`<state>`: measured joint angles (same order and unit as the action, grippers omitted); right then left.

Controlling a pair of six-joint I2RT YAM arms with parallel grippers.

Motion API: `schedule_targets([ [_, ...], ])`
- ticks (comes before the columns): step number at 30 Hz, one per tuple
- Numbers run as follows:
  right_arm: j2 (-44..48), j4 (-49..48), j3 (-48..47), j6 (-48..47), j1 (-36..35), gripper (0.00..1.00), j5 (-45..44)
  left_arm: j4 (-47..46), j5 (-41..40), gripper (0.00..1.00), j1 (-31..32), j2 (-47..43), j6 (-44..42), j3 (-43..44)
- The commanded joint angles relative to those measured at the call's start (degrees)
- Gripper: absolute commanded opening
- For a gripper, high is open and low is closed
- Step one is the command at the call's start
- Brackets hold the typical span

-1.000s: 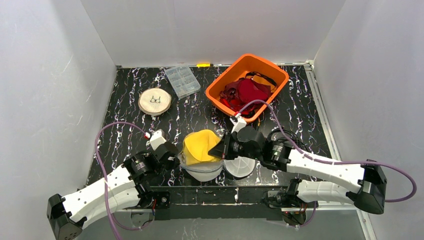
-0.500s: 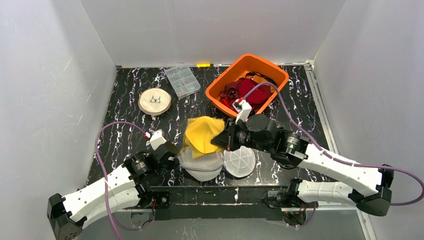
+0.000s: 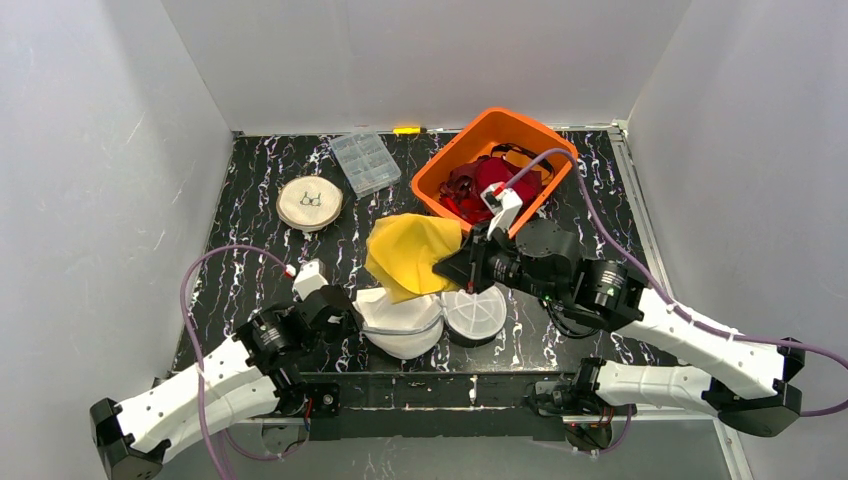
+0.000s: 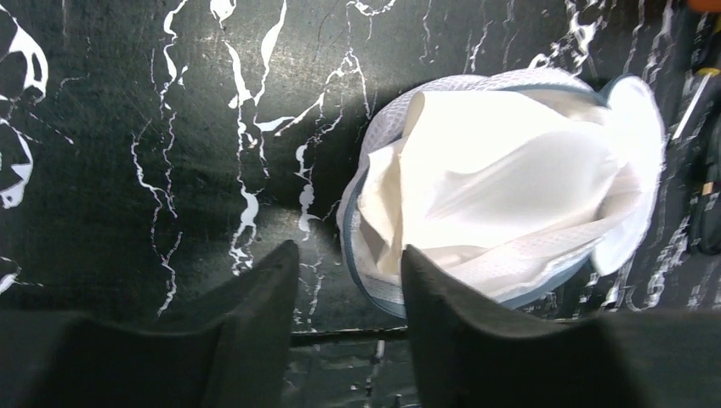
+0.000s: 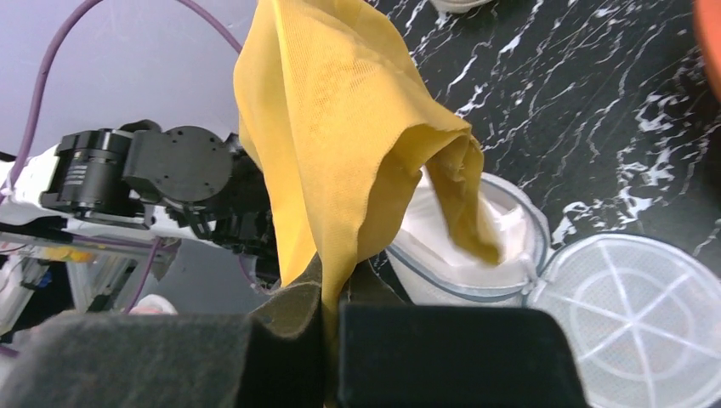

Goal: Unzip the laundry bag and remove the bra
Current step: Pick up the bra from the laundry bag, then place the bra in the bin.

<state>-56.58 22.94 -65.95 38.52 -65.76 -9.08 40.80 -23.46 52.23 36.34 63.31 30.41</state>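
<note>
Bra [image 5: 340, 127] hangs pinched in right fingers [image 5: 285, 336]; left fingers [image 4: 255, 306] parted beside laundry bag [image 4: 510, 170].

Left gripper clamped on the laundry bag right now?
No, the left gripper is open, nothing between its jaws; the laundry bag lies just beyond.

Table [image 3: 260, 190], black with white marbling; far side: orange plastic basin [image 3: 455, 145] holding red garments, clear compartment box [image 3: 365, 162], round wooden disc [image 3: 310, 203], small yellow object [image 3: 407, 130] at back edge; near side: white mesh laundry bag [image 3: 400, 322], unzipped, round mesh lid [image 3: 475, 313] flat alongside.
</note>
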Motion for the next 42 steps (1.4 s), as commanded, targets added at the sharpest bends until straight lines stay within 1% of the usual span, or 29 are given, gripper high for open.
schedule_targets([
  [1,2.5,0.3,-3.4,-4.7,-0.1,0.01,-6.1,2.9,-0.9,0.54,-0.2,-2.5,-1.1,3.3],
  [2,2.3,1.3,-4.4,-5.8,0.0,0.01,-7.6,3.3,-0.8,0.6,-0.2,-3.1,-1.5,3.7],
  [4,1.4,4.0,-7.4,-8.3,-0.1,0.01,-11.0,4.2,-0.7,0.67,-0.3,-4.0,-1.9,5.0],
  [8,-1.7,7.9,-13.7,-13.4,0.0,0.01,-18.7,7.9,-2.0,0.75,-0.2,-5.0,-2.3,9.2],
  [12,-7.9,10.2,-20.2,-17.6,0.7,0.01,-25.2,10.4,-4.2,0.81,-0.2,-6.0,-3.3,12.8],
  [16,-12.7,7.3,-24.7,-18.7,5.2,0.01,-25.8,10.6,-6.3,0.83,-0.2,-7.2,-4.7,14.4],
  [19,-14.8,1.7,-25.9,-17.3,11.6,0.01,-22.8,9.4,-7.6,0.85,-0.2,-7.0,-5.7,14.3],
  [20,-15.8,0.4,-26.6,-16.5,15.0,0.01,-20.1,8.5,-7.7,0.86,-0.2,-6.9,-6.1,14.2],
  [23,-20.1,-0.9,-29.3,-11.9,28.2,0.01,-11.5,5.9,-8.0,0.87,-0.2,-6.4,-7.7,14.3],
  [24,-20.9,-2.3,-29.1,-10.7,31.4,0.01,-10.6,5.7,-9.0,0.87,-0.2,-6.3,-7.7,14.7],
  [26,-20.8,-7.6,-25.8,-8.8,36.2,0.01,-11.1,5.9,-10.6,0.86,-0.2,-6.0,-7.7,15.1],
  [28,-21.5,-11.6,-23.1,-6.4,41.0,0.01,-8.6,5.8,-11.5,0.86,-0.2,-6.1,-8.0,15.3],
  [29,-22.8,-12.0,-22.9,-5.1,43.1,0.01,-6.9,5.7,-11.7,0.86,-0.3,-6.2,-8.0,15.1],
  [32,-26.6,-13.3,-22.5,-1.8,48.3,0.01,-1.9,4.8,-11.3,0.86,-0.3,-6.8,-8.3,14.1],
  [36,-31.4,-19.2,-19.4,1.5,54.7,0.01,7.1,3.5,-9.6,0.85,-0.3,-7.6,-8.1,12.2],
  [38,-34.1,-22.4,-18.2,1.8,56.6,0.01,11.2,2.9,-8.7,0.85,-0.3,-7.6,-7.8,11.2],
  [42,-38.9,-27.0,-17.6,2.0,57.7,0.01,15.6,1.5,-7.8,0.85,-0.3,-7.1,-7.2,9.0],
])
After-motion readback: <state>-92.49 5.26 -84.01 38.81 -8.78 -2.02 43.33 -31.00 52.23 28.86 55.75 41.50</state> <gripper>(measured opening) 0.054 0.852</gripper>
